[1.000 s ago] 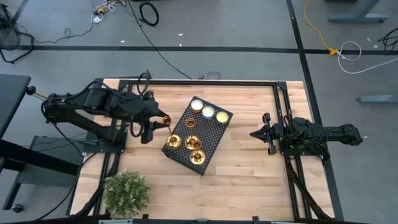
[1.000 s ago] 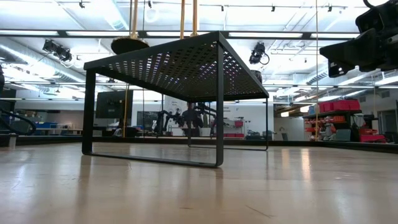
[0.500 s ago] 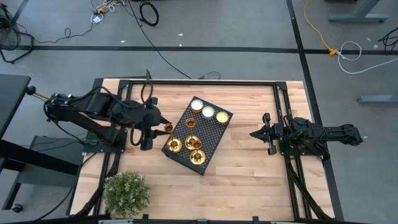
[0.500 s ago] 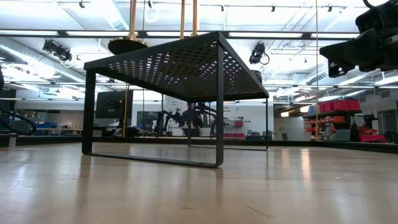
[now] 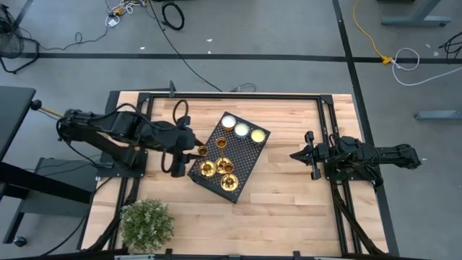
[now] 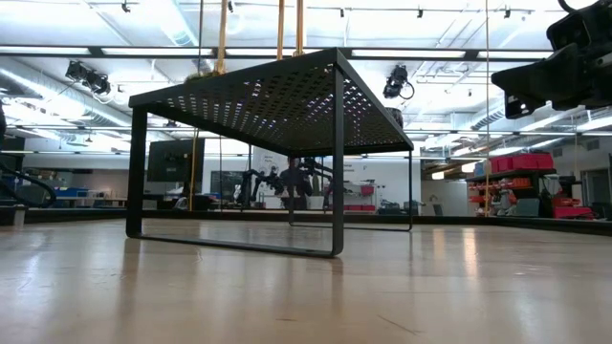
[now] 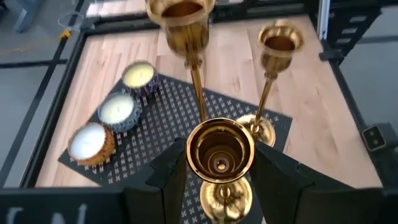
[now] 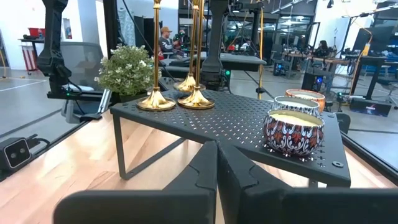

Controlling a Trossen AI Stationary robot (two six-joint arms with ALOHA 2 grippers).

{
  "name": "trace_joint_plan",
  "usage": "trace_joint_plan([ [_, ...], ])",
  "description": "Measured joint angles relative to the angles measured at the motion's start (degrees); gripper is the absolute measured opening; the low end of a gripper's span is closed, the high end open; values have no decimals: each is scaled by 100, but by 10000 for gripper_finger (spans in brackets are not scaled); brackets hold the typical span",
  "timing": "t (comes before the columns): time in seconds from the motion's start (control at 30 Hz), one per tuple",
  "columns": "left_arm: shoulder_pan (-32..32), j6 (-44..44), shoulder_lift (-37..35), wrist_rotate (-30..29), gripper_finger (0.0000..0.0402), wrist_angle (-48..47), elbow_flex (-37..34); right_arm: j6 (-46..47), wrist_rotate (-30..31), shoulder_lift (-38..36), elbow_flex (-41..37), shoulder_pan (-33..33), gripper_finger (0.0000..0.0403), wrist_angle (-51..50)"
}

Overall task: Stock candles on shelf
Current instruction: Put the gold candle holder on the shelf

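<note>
The black mesh shelf (image 5: pixel 242 155) stands mid-table. Two gold candlesticks (image 5: pixel 207 168) (image 5: pixel 229 182) stand by their round bases on its near left part, also in the left wrist view (image 7: pixel 186 25) (image 7: pixel 273 56). A third gold candlestick (image 5: pixel 202 151) is upright at the shelf's left edge, with my left gripper (image 5: pixel 196 152) shut on it. In the low view its stem (image 6: pixel 220 38) rises over the shelf's top. My right gripper (image 5: pixel 292 155) waits shut at the table's right, holding nothing. My left gripper pinches the candlestick's cup between its two fingers (image 7: pixel 168 180). The fingers slant down from the table's left, to the cup. Whether the base touches the shelf, I cannot tell.
Three jar candles (image 5: pixel 229 121) (image 5: pixel 242 130) (image 5: pixel 258 134) stand in a row on the shelf's far end. A bushy green plant (image 5: pixel 146 224) stands at the table's near left corner. Black frame rails (image 5: pixel 325 130) border the wooden table.
My left gripper has carried the candlestick toward the near edge and slightly toward the table's right, staying shut on it. The candlestick has stayed upright, and its base, already over the shelf's top, has come down closer to it.
</note>
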Motion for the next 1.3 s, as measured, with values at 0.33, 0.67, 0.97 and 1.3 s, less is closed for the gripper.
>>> trace_joint_plan([
  [0.33, -2, 0, 42, 32, 165, -28, -2, 0, 1, 0, 0, -1, 7, -1],
  [0.67, -88, -2, 42, 67, 165, -37, -2, 0, 1, -1, 0, 1, 6, -2],
  [0.97, -138, -4, 42, 69, 165, -93, -2, 0, -1, -2, 0, 1, 6, -2],
  [1.3, -136, -4, 42, 69, 165, -130, -2, 0, 1, -1, 0, -1, 6, -2],
])
